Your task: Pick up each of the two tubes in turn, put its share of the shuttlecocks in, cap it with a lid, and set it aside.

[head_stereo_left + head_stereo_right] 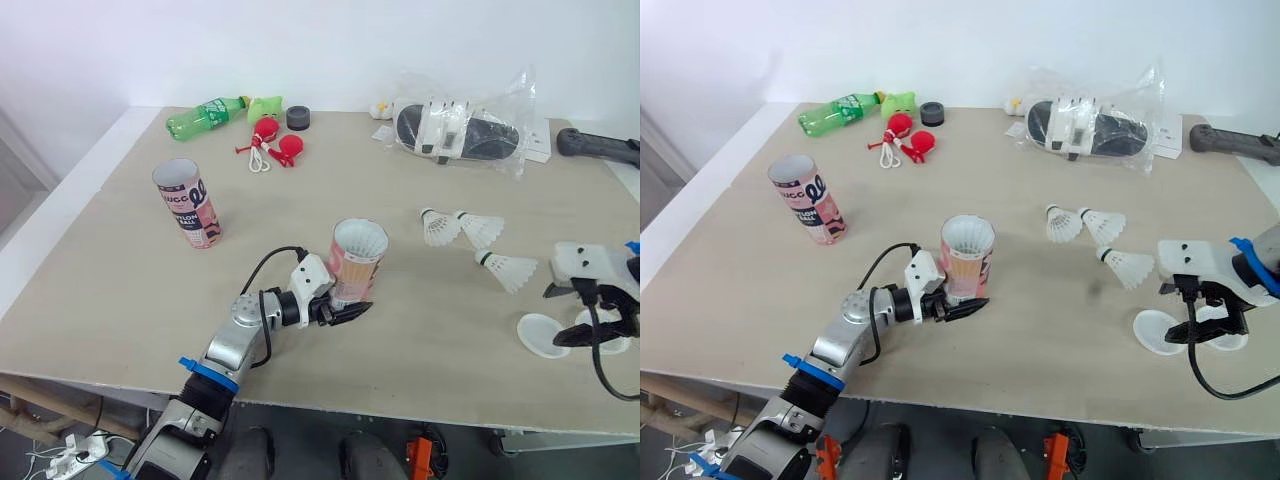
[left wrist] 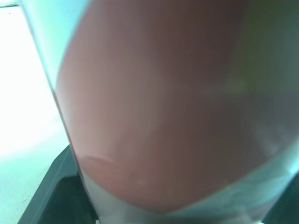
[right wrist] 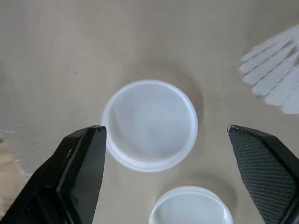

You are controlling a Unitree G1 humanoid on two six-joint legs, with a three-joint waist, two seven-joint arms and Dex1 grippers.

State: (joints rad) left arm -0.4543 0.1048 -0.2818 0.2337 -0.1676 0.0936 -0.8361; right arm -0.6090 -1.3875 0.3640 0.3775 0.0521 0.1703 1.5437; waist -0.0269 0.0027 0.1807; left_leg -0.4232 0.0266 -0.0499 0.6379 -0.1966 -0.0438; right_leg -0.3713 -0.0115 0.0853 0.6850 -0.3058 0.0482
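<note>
A pink tube (image 1: 355, 264) stands upright mid-table, its open mouth up, and my left gripper (image 1: 338, 308) is shut on its lower part; its wall (image 2: 163, 116) is close in front of the left wrist camera. A second pink tube (image 1: 188, 203) stands open-mouthed at the left. Three white shuttlecocks (image 1: 437, 227) (image 1: 480, 229) (image 1: 508, 269) lie right of centre. Two white lids (image 3: 149, 125) (image 3: 191, 207) lie at the front right. My right gripper (image 3: 164, 128) hangs open just above them, one finger on either side of the nearer lid (image 1: 541, 335).
At the back lie a green bottle (image 1: 208, 115), a red toy with a cord (image 1: 275, 145), a black puck (image 1: 298, 117) and a clear bag of sandals (image 1: 460, 130). A black handle (image 1: 598, 147) lies far right. The table's front edge (image 1: 400, 405) is close to the lids.
</note>
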